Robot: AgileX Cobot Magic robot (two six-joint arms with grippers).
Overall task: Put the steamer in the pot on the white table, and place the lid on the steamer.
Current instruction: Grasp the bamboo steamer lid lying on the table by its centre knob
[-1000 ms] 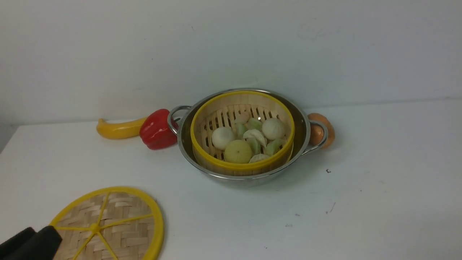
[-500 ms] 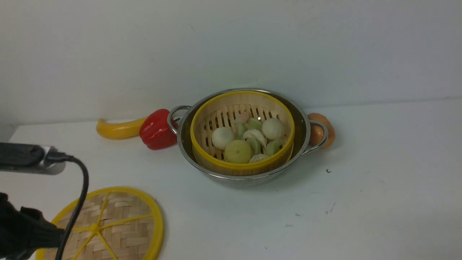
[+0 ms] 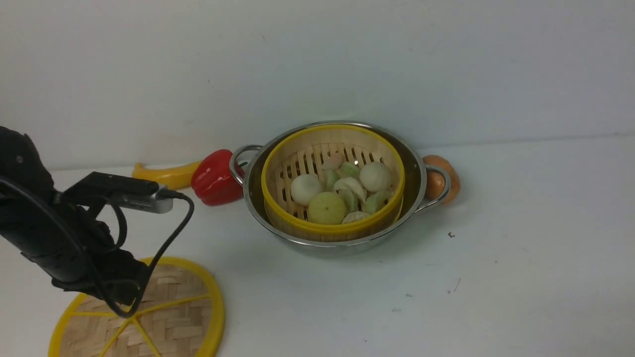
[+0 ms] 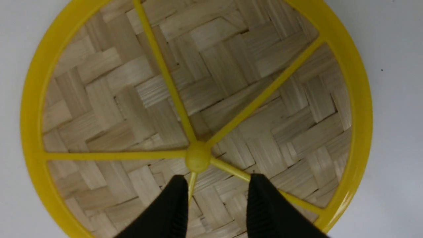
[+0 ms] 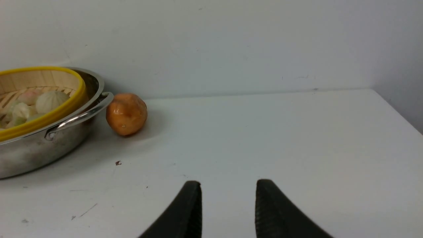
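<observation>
**A:** Where does everything sit from the left pincer [image 4: 217, 180]?

**B:** The white table [image 3: 496, 277] runs under it and far off to its right. The steel pot [image 3: 347, 246] stands well ahead of it and to its right. The bamboo steamer [image 3: 331, 229] is already seated inside the pot, full of dumplings and buns [image 3: 342, 191]. So only the woven lid [image 4: 198, 109] is left to place, and it lies flat directly below the pincer.

**A:** And the pincer itself?

**B:** It is parted a modest way and grips nothing. Its tips hang just short of the yellow hub [image 4: 197, 158], and one thin spoke [image 4: 231, 169] crosses beneath the gap. The tips are above the weave, not touching it.

**A:** The right pincer [image 5: 228, 183]?

**B:** It is also parted and empty, low over bare table. The pot is ahead of it and to its left, and I'd say this arm has no part in the step.

**A:** How should it take the lid, then?

**B:** As I judge it, the disc is flat and too wide to span, so the hub or a spoke is the only purchase.
- **Grip:** Centre the gap over the hub, go straight down and close firmly but slowly, because the spokes look thin and may flex or slip.
- **Lift:** Keep it level, since an off-centre hold would let the disc tilt.
- **Placement:** Carry it high enough to clear the pot's rim and line its yellow rim up with the steamer's. Then lower it flat without knocking the food.
</observation>
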